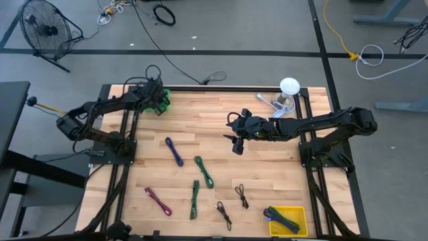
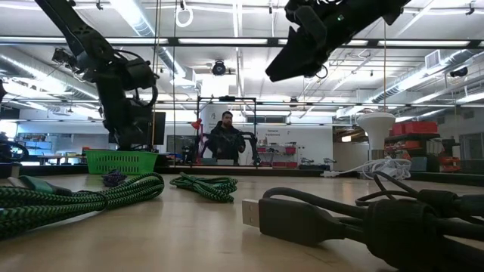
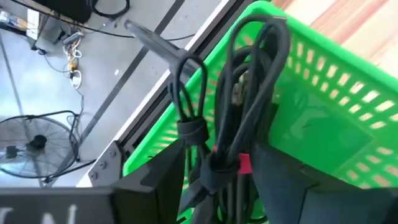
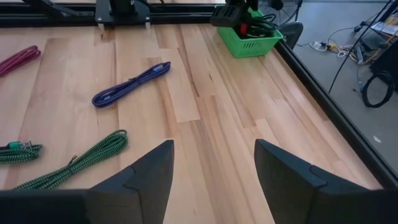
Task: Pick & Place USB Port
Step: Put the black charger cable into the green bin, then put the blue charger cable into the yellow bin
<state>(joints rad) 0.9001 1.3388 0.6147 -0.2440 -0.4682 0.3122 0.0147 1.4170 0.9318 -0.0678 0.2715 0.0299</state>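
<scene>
A green basket stands at the table's far left corner. A black cable bundle with a red tie lies in it, its loops leaning on the basket's rim. My left gripper is over the basket, open, with one finger on each side of the bundle's tied end. My right gripper hangs open above the middle of the table with nothing between its fingers. Loose cables lie on the wood: purple, two green, magenta, two black. My left gripper stands around the black bundle's tied end, coming down at a slant from the table's near left side. The fingers are apart, and I cannot tell whether either one touches the cable. The bundle lies in the basket.
A yellow tray with more cables sits at the near right corner. A white lamp-like thing and a white cable stand at the far right. A person sits beyond the table. Bare wood lies under my right gripper.
</scene>
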